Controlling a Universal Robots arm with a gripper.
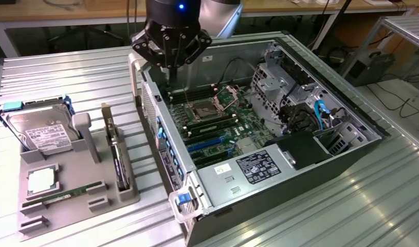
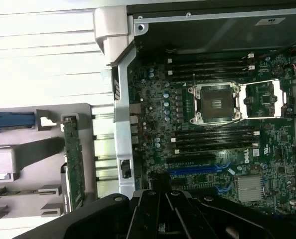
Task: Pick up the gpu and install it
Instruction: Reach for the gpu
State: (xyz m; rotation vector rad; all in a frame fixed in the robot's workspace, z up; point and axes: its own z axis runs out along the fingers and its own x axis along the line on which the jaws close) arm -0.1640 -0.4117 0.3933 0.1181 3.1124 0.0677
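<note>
Black robot pincer (image 1: 172,64) is hanging shut and empty above the far corner of the open grey metal computer case (image 1: 237,54), on the exterior view's left side of it. Thin, flat, dark gpu card with a pale metal bracket (image 1: 116,154) is standing on edge in a slot of the grey plastic parts tray (image 1: 58,211), outside the case, nearer and further left, well apart from the pincer. It is probably light, stiff and fragile, and looking best gripped along its upper edge.

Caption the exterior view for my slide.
End effector, shut, hangs over the open computer case; the gpu stands on edge in the gray tray on the exterior view's left.
</note>
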